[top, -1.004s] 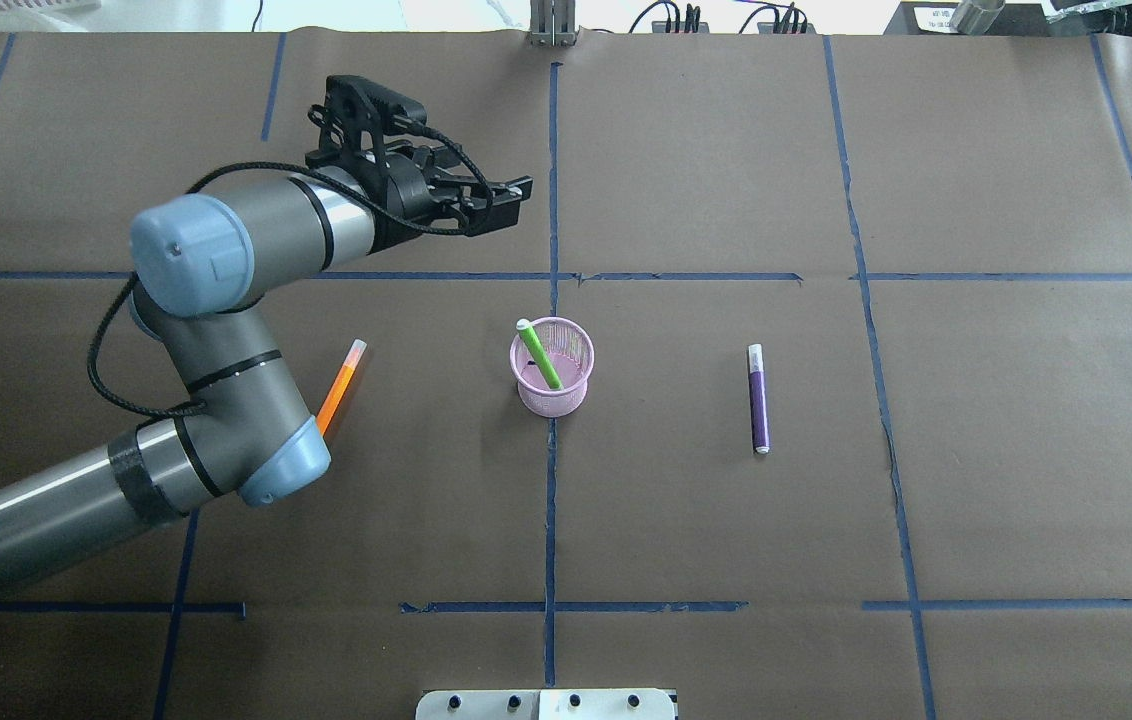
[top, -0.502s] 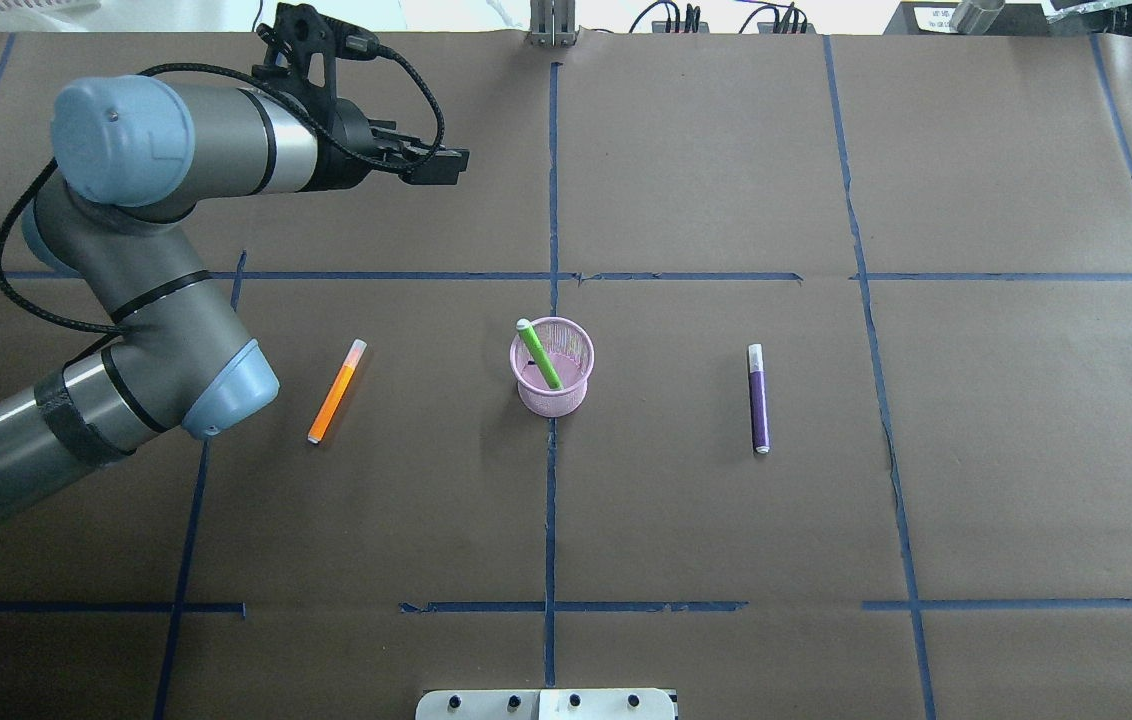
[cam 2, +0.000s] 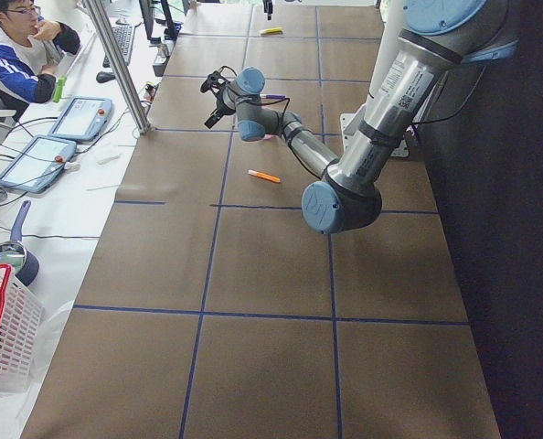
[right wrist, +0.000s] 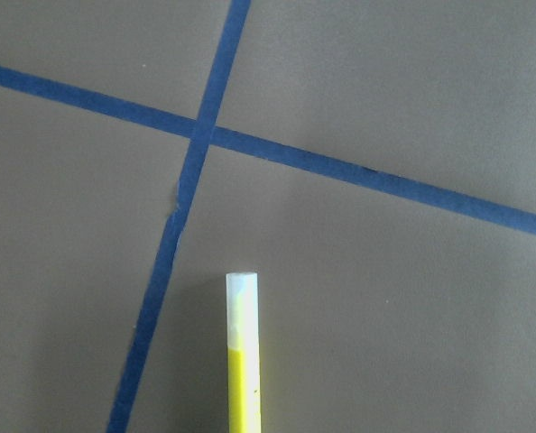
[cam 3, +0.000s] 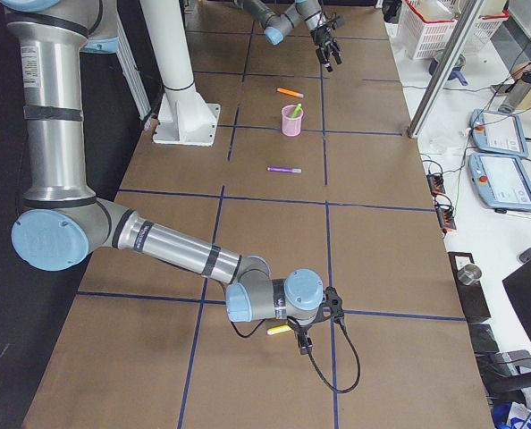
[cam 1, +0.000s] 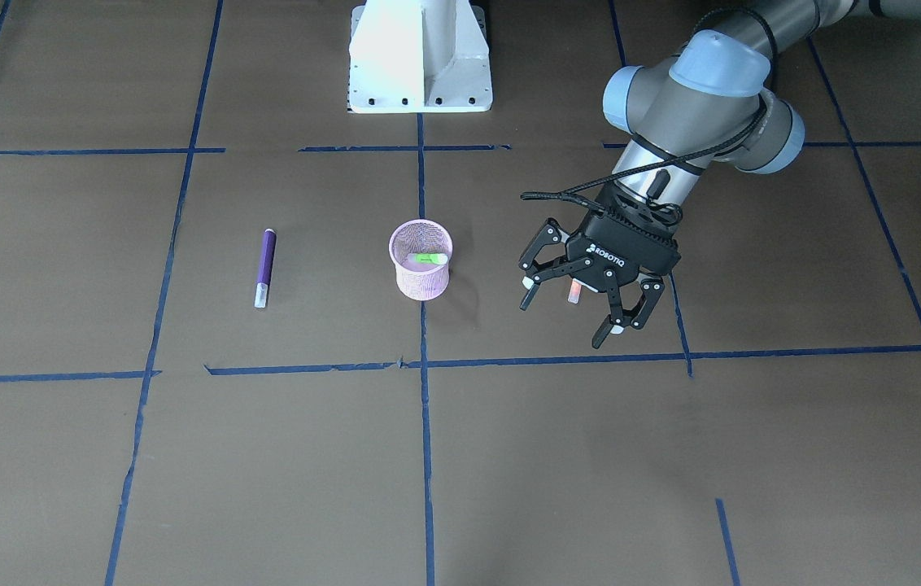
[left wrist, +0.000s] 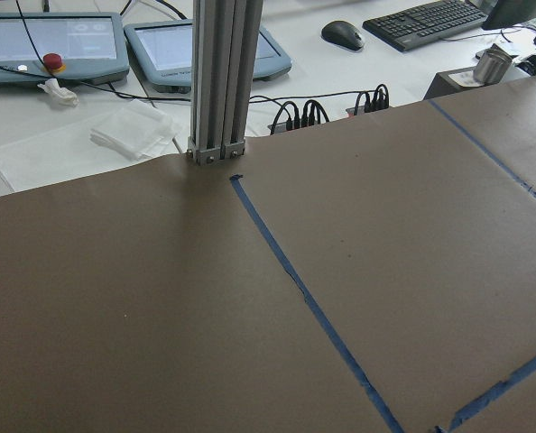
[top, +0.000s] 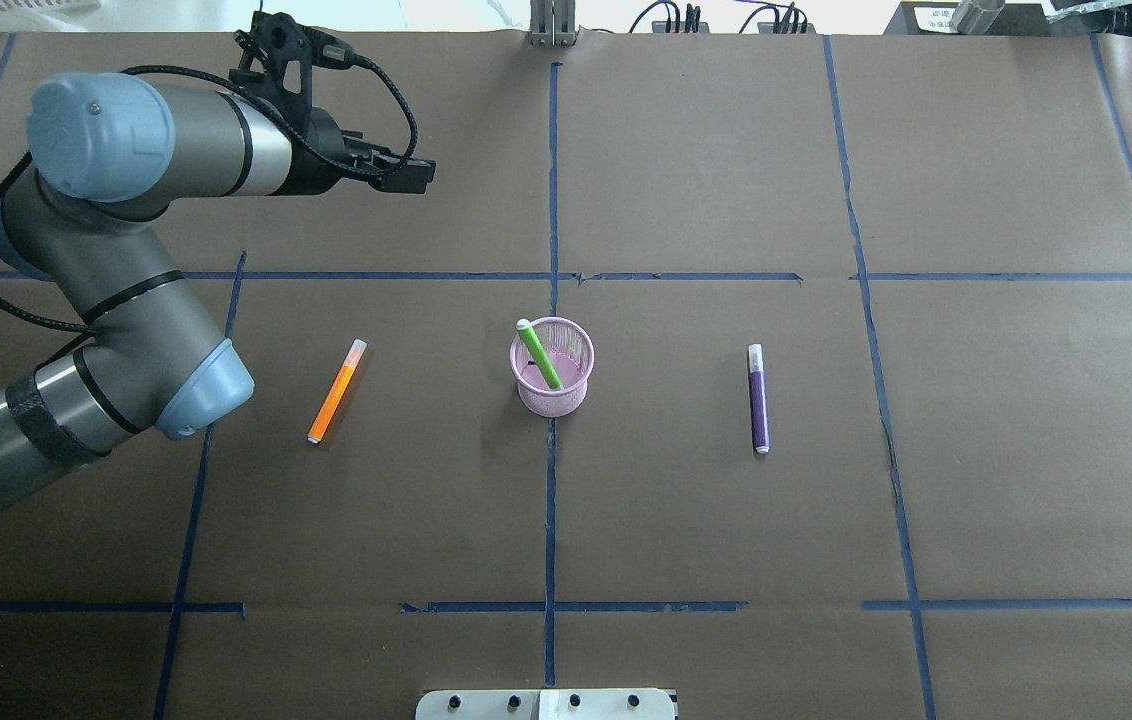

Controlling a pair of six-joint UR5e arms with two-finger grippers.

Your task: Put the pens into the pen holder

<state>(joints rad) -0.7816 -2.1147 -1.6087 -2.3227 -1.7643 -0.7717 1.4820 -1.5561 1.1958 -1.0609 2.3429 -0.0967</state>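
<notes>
Pens: one in the cup, two waiting, and my left arm (top: 126,300) is off them.
Along the middle of the worktop (top: 1026,450), the orange pen (top: 334,392) toward the left edge lies uncovered since my arm swung clear. The green pen (top: 540,358) leans in the pen holder (top: 554,402) at centre, and the purple pen (top: 758,400) lies toward the right edge. At the right end my right gripper (cam 3: 303,344) sits by a yellow pen (right wrist: 243,361); its jaws stand wide open. Further out, my left gripper (cam 1: 566,313), spread wide and empty, has drawn toward the far left corner, and the yellow pen is probably next.
</notes>
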